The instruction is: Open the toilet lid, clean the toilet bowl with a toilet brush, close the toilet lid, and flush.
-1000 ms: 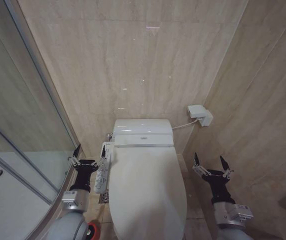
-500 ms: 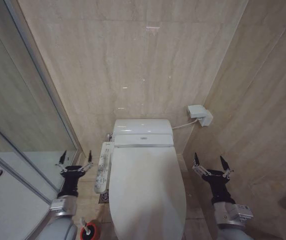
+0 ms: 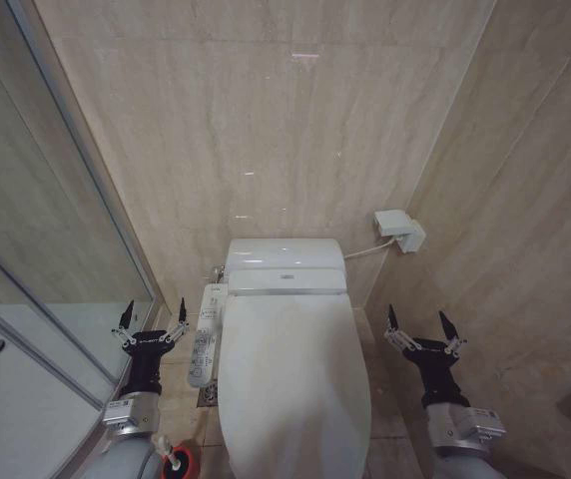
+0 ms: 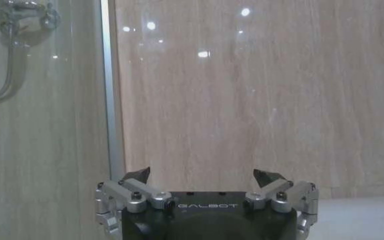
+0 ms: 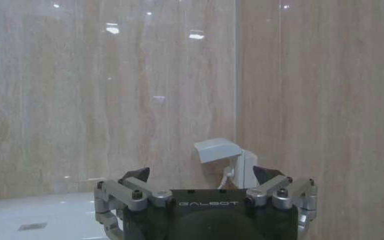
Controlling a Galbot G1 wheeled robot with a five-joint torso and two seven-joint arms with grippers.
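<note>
Left gripper (image 3: 150,320) hovers in the lower left of the head view with its fingers spread wide and nothing between them, between the shower glass (image 3: 36,299) and the white button panel (image 3: 206,334) on the toilet's side. In the left wrist view the same gripper (image 4: 204,176) points at the beige tiled wall, jaws apart and empty. Right gripper (image 3: 424,332) sits in the lower right of the head view, beside the toilet and close to the side wall, also spread open and holding nothing; in the right wrist view it (image 5: 204,176) faces the wall with a small white wall box (image 5: 222,155) beyond it.

As for progress, the toilet lid (image 3: 295,384) lies flat and shut over the toilet bowl (image 3: 228,424), filling the lower centre of the head view, with the tank (image 3: 285,264) behind it. The toilet brush (image 3: 169,454) stands in its red holder (image 3: 181,464) at the bottom edge, left of the bowl and just right of the left arm; only its top shows. Neither gripper touches the lid or the brush.

Judging from this, the job looks to be at its end: the left gripper has just drawn back from the button panel with the lid shut, likely after pressing flush. Whether the bowl has already been cleaned cannot be told with the lid down.
</note>
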